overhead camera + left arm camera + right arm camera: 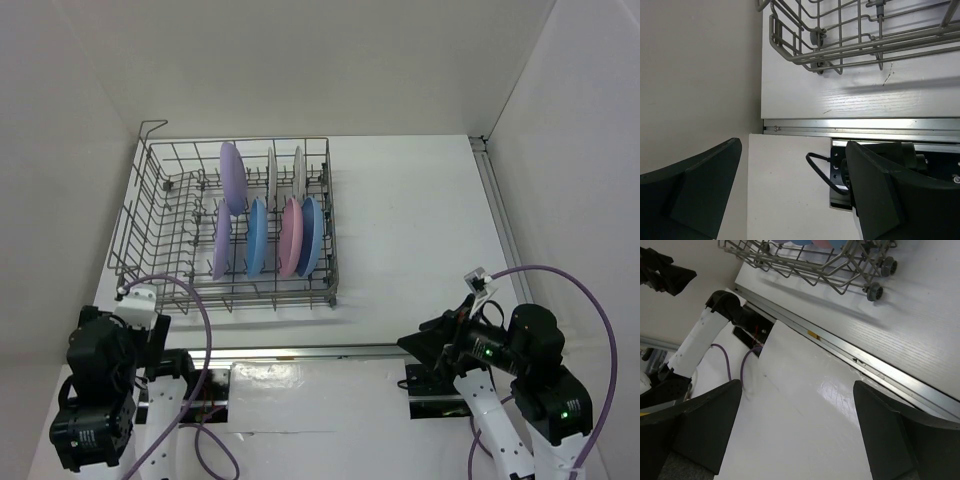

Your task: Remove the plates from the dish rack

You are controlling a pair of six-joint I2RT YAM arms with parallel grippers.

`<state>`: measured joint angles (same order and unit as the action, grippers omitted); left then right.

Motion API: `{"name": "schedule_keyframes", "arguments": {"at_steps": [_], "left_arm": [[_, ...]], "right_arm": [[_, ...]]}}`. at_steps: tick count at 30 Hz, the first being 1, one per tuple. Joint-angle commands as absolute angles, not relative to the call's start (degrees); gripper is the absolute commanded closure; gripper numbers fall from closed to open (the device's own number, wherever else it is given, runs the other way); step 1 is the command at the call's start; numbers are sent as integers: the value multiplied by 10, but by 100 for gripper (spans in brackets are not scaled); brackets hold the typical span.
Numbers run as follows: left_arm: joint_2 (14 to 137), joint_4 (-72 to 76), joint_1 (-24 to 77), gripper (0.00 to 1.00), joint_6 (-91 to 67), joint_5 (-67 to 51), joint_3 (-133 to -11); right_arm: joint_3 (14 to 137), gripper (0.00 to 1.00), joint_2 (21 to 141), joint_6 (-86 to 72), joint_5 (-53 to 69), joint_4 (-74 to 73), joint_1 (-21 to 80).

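showing my left gripper (792, 150) and right gripper (797, 387), fingers (700, 190) spread wide, holding nothing; dish rack (160, 215) with plates (258, 238) stands well ahead, untouched.

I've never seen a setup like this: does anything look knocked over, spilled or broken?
Nothing really stands out. The plates all stand on edge in the dish rack, none visibly fallen, and the rack sits level on the table. The only blemish is a small dark scuff on the tabletop beside it.

words: none are showing | numbers: none are showing | small white tag (478, 281): is looking too tiny to read
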<state>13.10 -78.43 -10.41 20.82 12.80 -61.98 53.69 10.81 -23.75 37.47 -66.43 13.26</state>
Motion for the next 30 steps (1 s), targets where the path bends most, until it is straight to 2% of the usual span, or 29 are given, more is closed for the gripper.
{"name": "schedule_keyframes", "arguments": {"at_steps": [1, 7, 11, 17, 18, 22, 24, 27, 28, 30], "left_arm": [[116, -785, -107, 0, 215, 114, -648], [93, -771, -107, 0, 265, 77, -690], [161, -778, -113, 0, 190, 72, -747], [271, -783, -118, 0, 113, 47, -850], [286, -783, -126, 0, 113, 29, -859], [355, -750, -149, 1, 113, 9, -882], [395, -729, -149, 3, 113, 9, -882], [444, -656, -149, 4, 99, 24, -870], [457, -632, -149, 4, 90, 83, -870], [513, -574, -149, 4, 82, 154, -876]], "right_arm": [[558, 0, 114, -238, 366, -675, 136], [603, 0, 169, -208, 366, -657, 136], [671, 0, 297, -158, 374, -591, 136], [786, 0, 516, -134, 300, -501, 156], [839, 0, 584, -141, 268, -496, 156], [965, 0, 714, -170, 147, -511, 190], [1024, 0, 772, -184, 92, -524, 249], [1118, 0, 867, -192, -148, -590, 374], [1150, 0, 896, -192, -255, -611, 397], [1267, 0, 988, -208, -314, -693, 422]]}}
